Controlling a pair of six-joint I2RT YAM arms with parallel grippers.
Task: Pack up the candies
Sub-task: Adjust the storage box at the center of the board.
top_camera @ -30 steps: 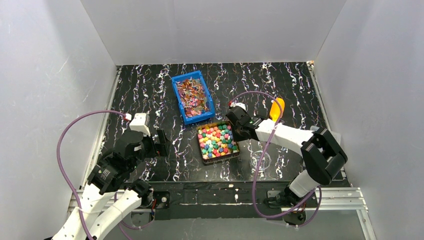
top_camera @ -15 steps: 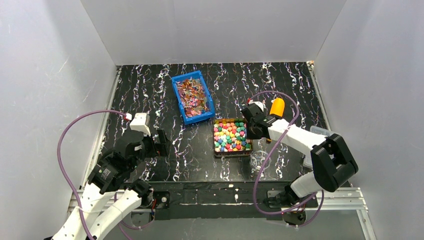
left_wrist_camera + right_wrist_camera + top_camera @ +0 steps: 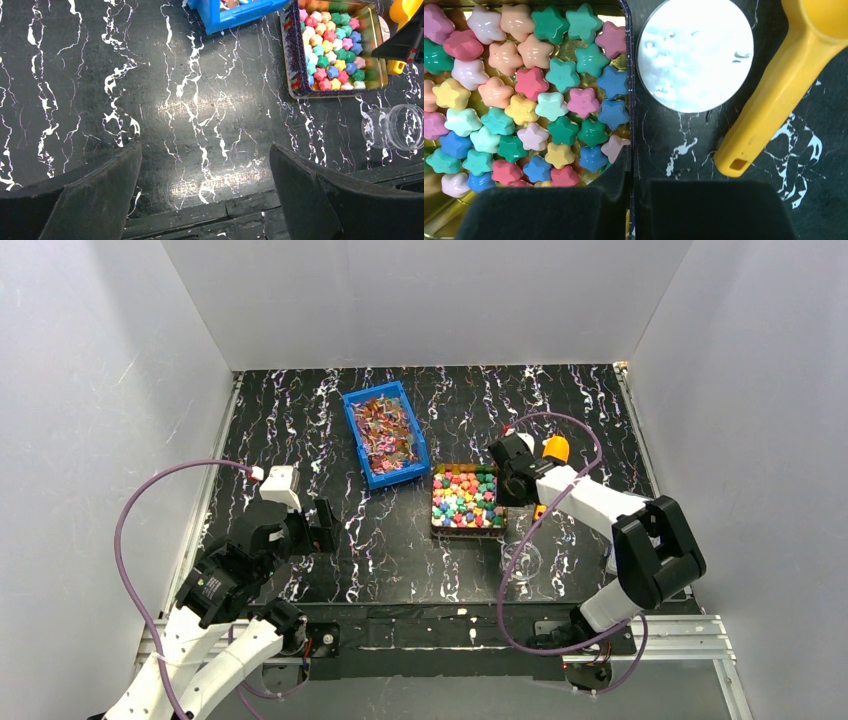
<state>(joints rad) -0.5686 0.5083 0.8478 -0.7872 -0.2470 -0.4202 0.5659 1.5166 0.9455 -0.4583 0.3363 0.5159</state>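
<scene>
- The right claw (image 3: pixel 633 200) is narrow and holds the side wall of the tin (image 3: pixel 628 75): one finger (image 3: pixel 549 210) is inside the tin, the other is outside, and the rim passes between them
- The candies (image 3: pixel 549 100) lie in the tin, just ahead of this claw and to its left
- They are star-shaped, in pink, green, blue, yellow and peach, and they cover nearly all of the golden bottom
- Ahead of the right claw and a little to its right, a round silver lid (image 3: pixel 695 55) lies flat on the table (image 3: pixel 674 145), just beside the tin wall
- Further to the right of the claw lies a yellow scoop (image 3: pixel 764 115), with the end of its handle pointing toward the claw
- The left claw (image 3: pixel 205 195) is wide and holds nothing; it hangs above the table, well apart from the tin
- Ahead of the left claw is a blue bin (image 3: pixel 240 12), and far to its right is a clear jar (image 3: pixel 395 127), near the tin
</scene>
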